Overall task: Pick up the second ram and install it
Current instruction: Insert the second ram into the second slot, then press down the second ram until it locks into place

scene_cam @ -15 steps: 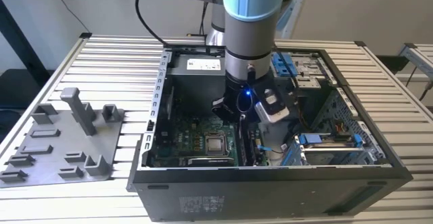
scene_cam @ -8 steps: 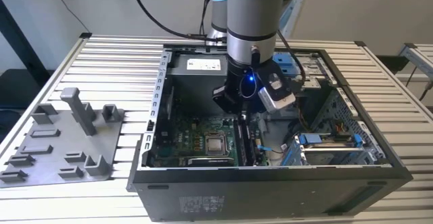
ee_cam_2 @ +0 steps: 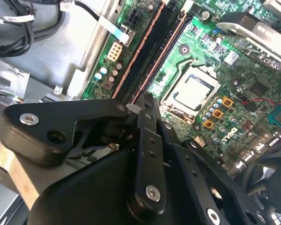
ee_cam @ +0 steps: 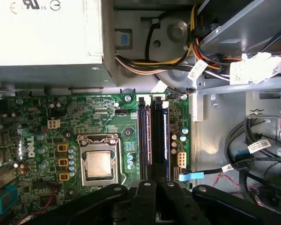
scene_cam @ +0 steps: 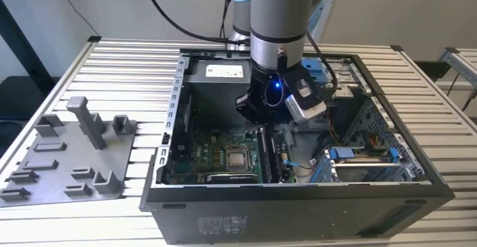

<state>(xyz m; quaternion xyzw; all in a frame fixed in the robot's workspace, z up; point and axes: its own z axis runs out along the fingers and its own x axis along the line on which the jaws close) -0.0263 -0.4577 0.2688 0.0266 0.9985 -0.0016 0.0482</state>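
Observation:
My gripper (scene_cam: 260,128) reaches down inside the open computer case (scene_cam: 298,202), over the memory slots on the green motherboard (ee_cam: 61,112). In both wrist views its black fingers (ee_cam_2: 145,140) are drawn together at the near end of the slots. The second ram (ee_cam_2: 161,58) shows as a thin, reddish-edged strip that runs from the fingertips along a black slot, beside a similar strip in the neighbouring slot. In the first wrist view the same card (ee_cam: 153,140) stands edge-on between the slots' end latches. Whether it is fully seated is hidden by the fingers.
A grey fixture tray (scene_cam: 67,157) with upright posts lies at the exterior view's left of the case. The processor socket (ee_cam: 99,164) sits beside the slots. The power supply (ee_cam: 42,33), cable bundles (ee_cam: 253,140) and blue drive latches (scene_cam: 339,153) crowd the case.

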